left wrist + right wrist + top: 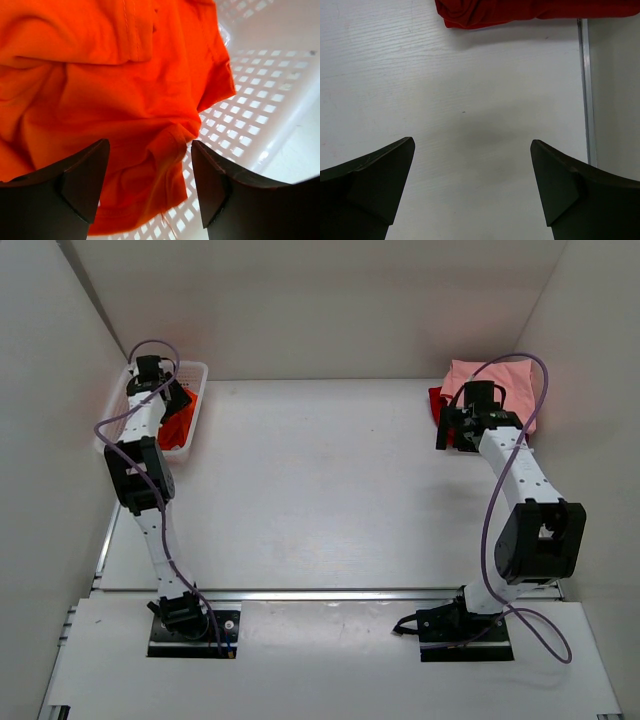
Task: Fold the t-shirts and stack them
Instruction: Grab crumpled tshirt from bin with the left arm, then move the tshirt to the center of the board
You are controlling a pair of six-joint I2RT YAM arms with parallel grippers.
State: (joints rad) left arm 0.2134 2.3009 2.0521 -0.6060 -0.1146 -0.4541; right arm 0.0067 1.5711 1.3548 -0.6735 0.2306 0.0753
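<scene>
Shirts are being seen in two places. An orange shirt (178,428) (100,90) is being carried, crumpled, inside the white mesh basket (196,370) (260,90) at the upper left of the top view. In the left wrist view its folds are being shown filling the left and middle of the frame, with the basket's mesh floor bared at the right. The left tool (168,395) (149,150) is being held over this shirt inside the basket. Its jaws are being held well apart, with a hem of the orange cloth between them, and nothing is being gripped. Whether the tips are touching the cloth cannot be told.

A pink shirt (500,375) is being carried on the surface (320,480) (420,75) at the upper right of the top view, with a red shirt (437,400) (520,12) showing at its left edge. The right tool (452,430) (472,145) is being held just below this pile in the frame, over bare surface. Its jaws are being spread wide and nothing is being gripped between them. In the right wrist view the red shirt's edge is being shown along the top of the frame, well apart from the jaws.
</scene>
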